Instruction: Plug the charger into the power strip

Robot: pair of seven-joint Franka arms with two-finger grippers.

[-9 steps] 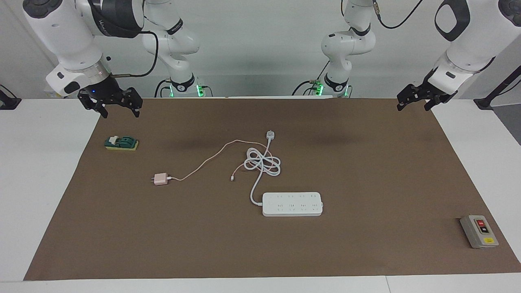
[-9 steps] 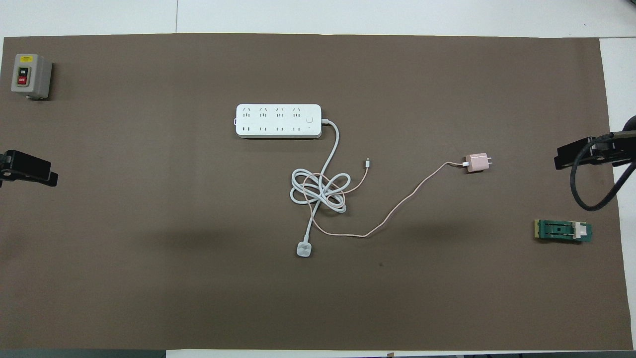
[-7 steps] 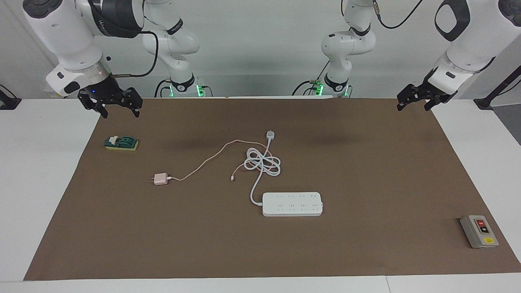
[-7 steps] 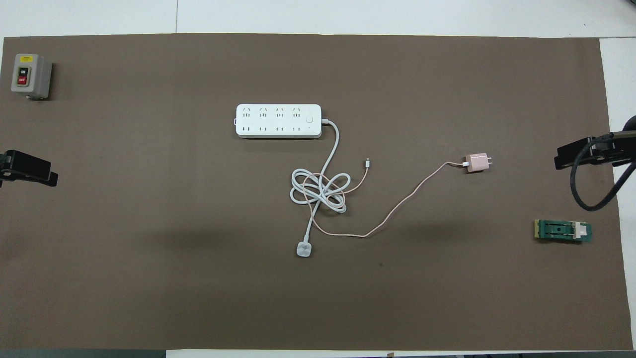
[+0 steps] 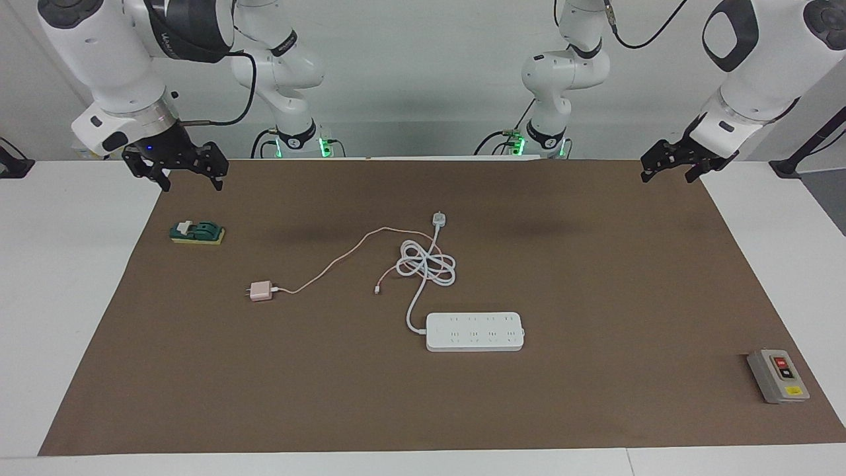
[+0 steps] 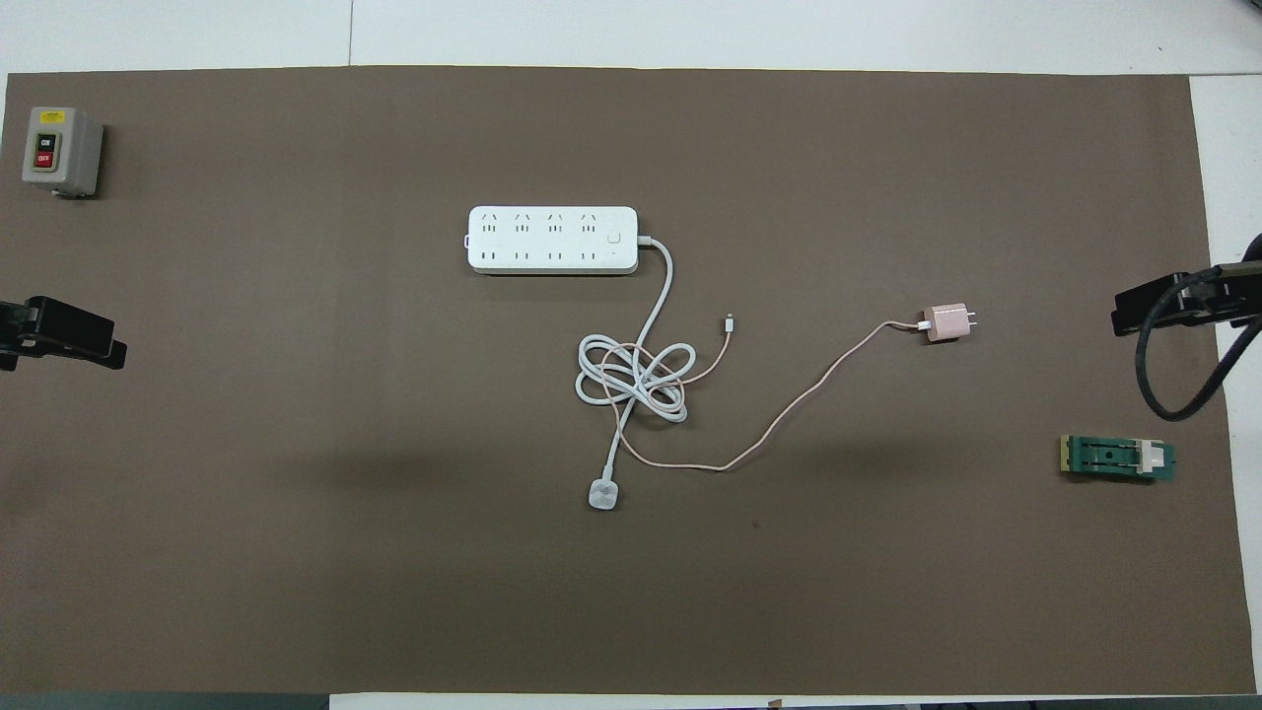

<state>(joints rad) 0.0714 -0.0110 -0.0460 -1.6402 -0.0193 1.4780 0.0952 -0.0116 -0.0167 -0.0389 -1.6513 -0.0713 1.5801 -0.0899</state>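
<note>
power strip mid-mat, coiled cord nearer the robots — charger toward right arm's end

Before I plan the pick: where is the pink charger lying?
The charger lies on the brown mat toward the right arm's end of the table, nearer the robots than the power strip and apart from it, farther out than the green block.

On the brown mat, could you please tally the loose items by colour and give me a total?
White: 1, the power strip with its coiled cord and plug
Pink: 1, the charger with its thin cable
Grey: 1, the button box
Green: 1, the small block on a yellow base
Total: 4
</note>
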